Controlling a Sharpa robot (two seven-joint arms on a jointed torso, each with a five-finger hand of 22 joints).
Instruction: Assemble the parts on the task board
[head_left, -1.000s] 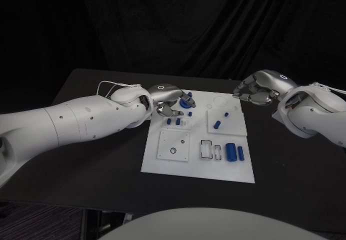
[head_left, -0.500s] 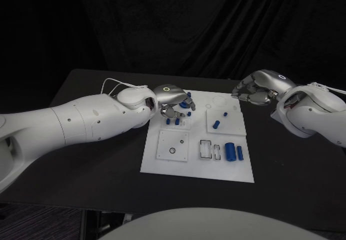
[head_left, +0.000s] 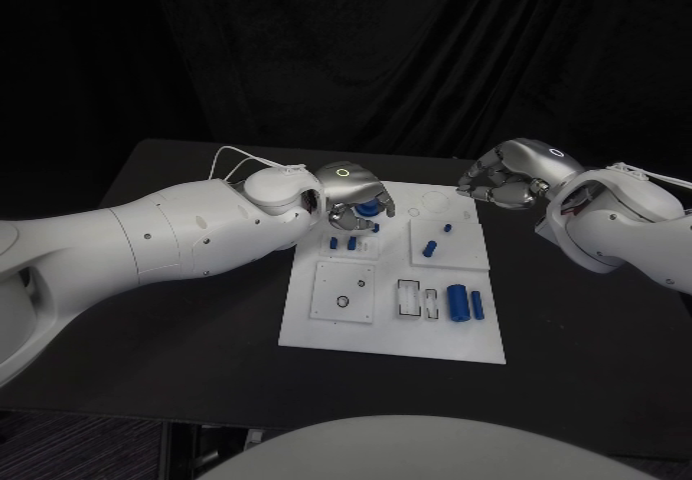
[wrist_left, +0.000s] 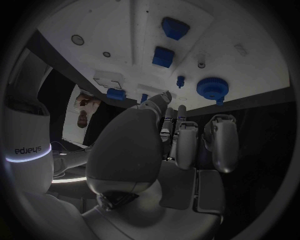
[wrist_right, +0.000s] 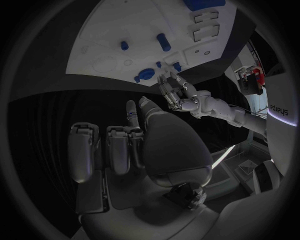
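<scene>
**Both hands at the far edge of the task board**

A black counter (head_left: 188, 300) stands before a dark curtain backdrop. The white task board (head_left: 397, 335) lies in the middle of it, long axis running away from the robot, with bare counter on both sides and along the near edge.

The left hand (head_left: 353, 197) hovers over the board's far left corner, fingers bent downward by a round blue gear-like part (head_left: 371, 210); whether they touch it cannot be told from the head view. In the left wrist view the fingers (wrist_left: 222, 142) are bent, two of them curled in, with nothing between them, the round part (wrist_left: 212, 88) lying beyond their tips.

The right hand (head_left: 505, 185) hangs at the board's far right corner, fingers curled inward. The right wrist view shows its fingers (wrist_right: 84, 150) folded side by side, holding nothing.

On the board, two short blue pegs (head_left: 345, 243) stand just near of the left hand. A large blue cylinder (head_left: 460, 301) lies at the right, its long axis along the board's length, a thinner one (head_left: 479, 306) just beside it.
</scene>
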